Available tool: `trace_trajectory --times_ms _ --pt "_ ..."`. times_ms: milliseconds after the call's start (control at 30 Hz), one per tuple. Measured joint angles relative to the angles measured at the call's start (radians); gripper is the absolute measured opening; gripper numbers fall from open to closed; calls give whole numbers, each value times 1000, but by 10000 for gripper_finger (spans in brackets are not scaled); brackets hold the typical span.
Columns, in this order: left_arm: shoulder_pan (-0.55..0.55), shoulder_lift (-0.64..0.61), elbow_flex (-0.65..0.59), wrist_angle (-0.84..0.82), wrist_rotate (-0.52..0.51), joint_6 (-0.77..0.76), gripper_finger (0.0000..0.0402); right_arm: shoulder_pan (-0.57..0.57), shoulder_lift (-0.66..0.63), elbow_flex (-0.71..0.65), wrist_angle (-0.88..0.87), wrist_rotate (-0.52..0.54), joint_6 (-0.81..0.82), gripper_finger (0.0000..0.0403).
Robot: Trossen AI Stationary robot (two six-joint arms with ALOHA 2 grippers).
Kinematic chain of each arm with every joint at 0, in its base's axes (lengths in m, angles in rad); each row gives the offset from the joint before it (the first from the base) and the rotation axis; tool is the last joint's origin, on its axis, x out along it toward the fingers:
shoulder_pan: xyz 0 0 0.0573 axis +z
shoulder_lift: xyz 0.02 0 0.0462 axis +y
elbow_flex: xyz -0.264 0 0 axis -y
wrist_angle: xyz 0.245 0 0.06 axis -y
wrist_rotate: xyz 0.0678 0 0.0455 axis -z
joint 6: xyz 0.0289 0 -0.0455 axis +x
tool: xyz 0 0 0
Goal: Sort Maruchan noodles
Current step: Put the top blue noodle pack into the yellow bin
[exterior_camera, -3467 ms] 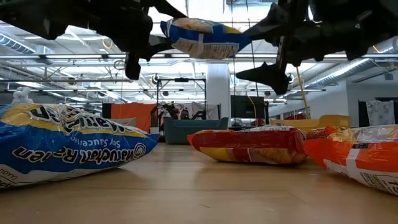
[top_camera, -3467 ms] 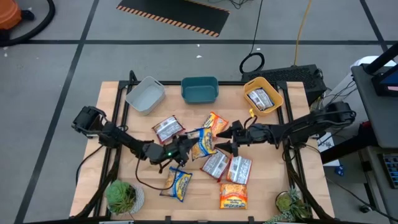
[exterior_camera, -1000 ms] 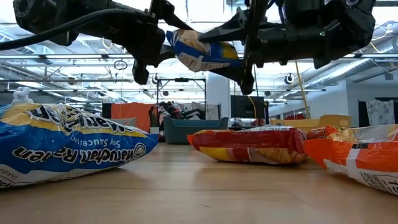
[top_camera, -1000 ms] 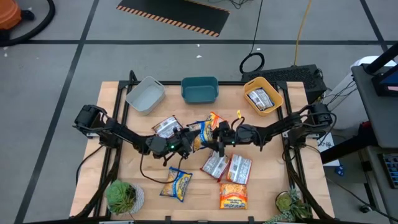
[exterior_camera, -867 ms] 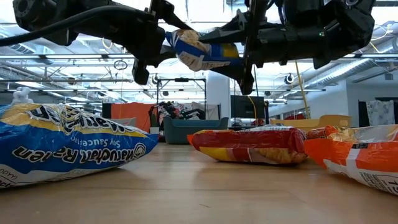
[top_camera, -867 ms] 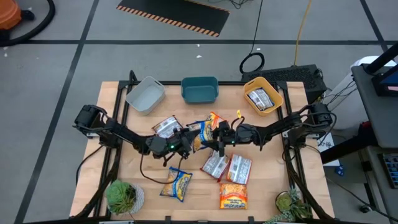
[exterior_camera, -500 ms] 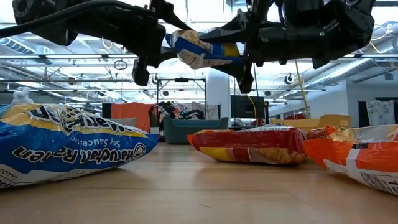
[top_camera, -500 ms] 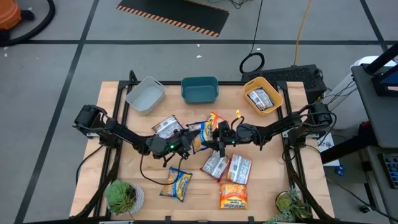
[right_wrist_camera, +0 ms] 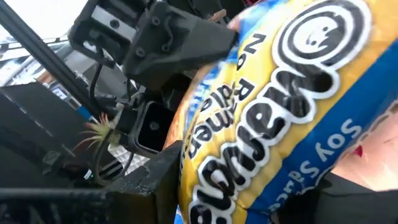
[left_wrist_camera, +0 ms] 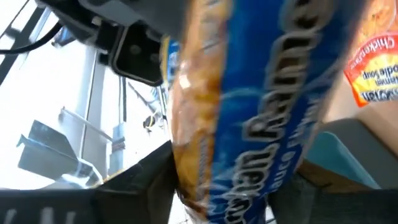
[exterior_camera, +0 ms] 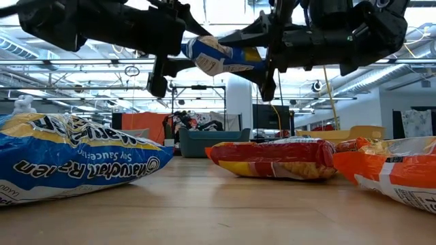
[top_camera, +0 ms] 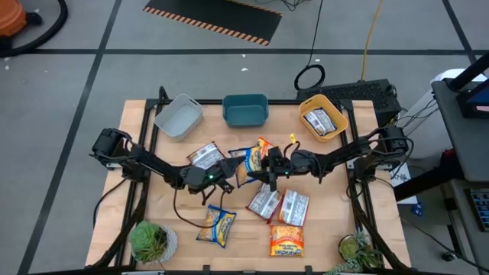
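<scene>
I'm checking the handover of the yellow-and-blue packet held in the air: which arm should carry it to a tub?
Probably the right: its end effector grips the yellow-and-blue packet alongside the left end effector, and its arm lies toward the yellow tub.

Robotics lab in an open-plan industrial space. Wooden table (top_camera: pixel 153 229) sits on grey concrete floor marked with dark tape lines; hazard-striped mat (top_camera: pixel 214 21) at 12 o'clock, loose cables (top_camera: pixel 312 75) trailing past the table's far edge. Low view: exposed ceiling beams (exterior_camera: pixel 68 64) with strip lights, a white column (exterior_camera: pixel 238 95), orange partition (exterior_camera: pixel 146 126), teal tub at the table's far edge.
</scene>
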Motion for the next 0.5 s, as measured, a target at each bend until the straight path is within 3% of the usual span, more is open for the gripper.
trace_trajectory --times_ms 167,300,500 --pt "-2 0 0 7 -5 -99 302 -17 1 0 2 -26 -2 189" --pt "-5 0 0 6 -77 -171 363 -42 1 0 8 -51 -5 189" --pt "-8 0 0 10 -227 -317 394 -92 -28 0 9 -78 -13 189"
